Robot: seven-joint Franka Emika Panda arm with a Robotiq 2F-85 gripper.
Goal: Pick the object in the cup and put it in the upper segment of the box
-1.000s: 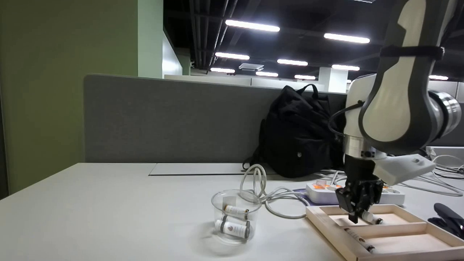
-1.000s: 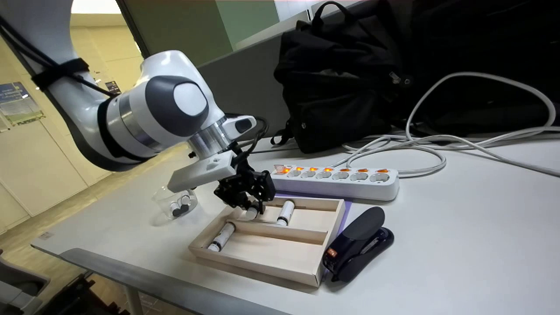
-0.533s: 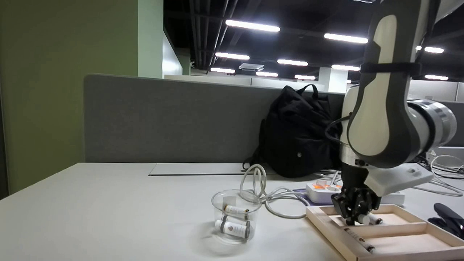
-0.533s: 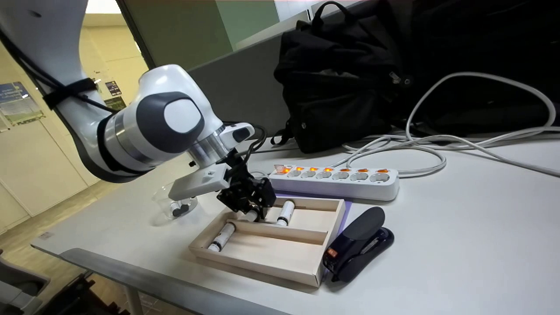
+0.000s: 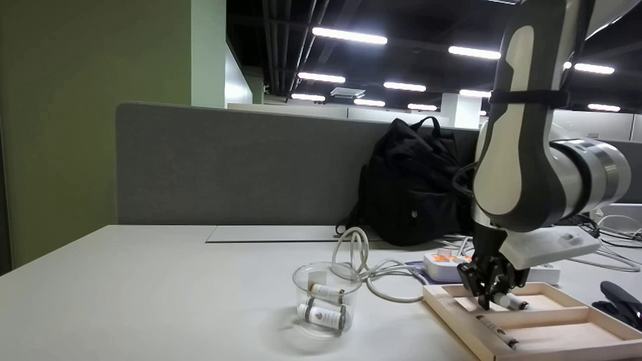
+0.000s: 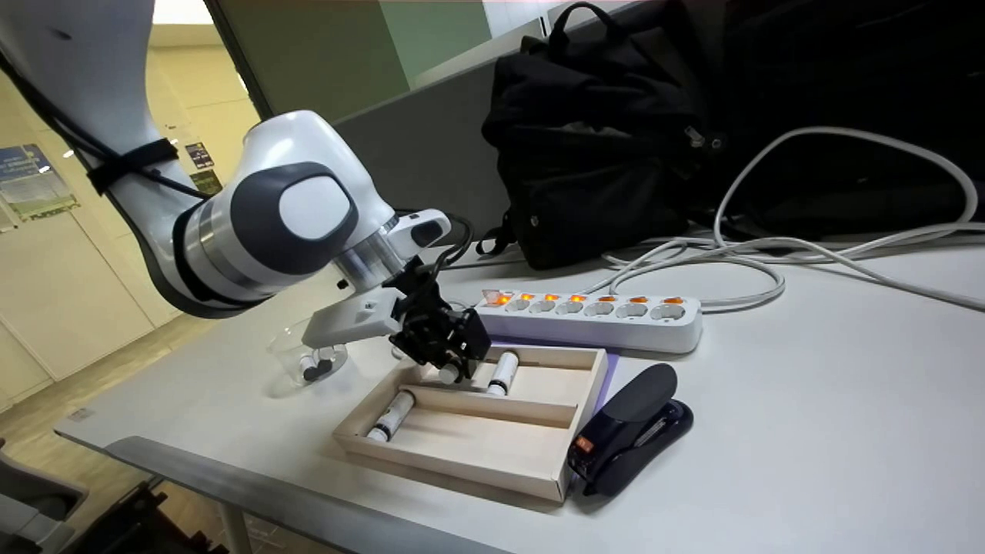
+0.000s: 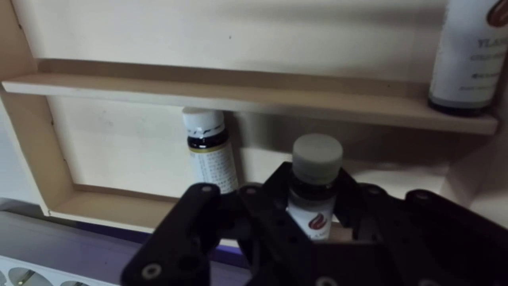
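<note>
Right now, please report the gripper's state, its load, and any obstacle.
Gripper shut on white-capped bottle. Load over box segment nearest power strip, touchdown unclear. Possible obstacle: another bottle lying in that segment.

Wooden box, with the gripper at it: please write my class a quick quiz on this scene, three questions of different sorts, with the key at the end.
1. Multiple choice. Judged from the power strip, at which segment of the wooden box is the gripper?
A) the nearer one
B) the farther one
C) neither

2. True or false. The clear cup stands on the table, outside the wooden box.

3. Fill in the gap. The gripper holds a small ____ with a white cap.

Key:
1. A, the nearer segment
2. True
3. bottle
</note>
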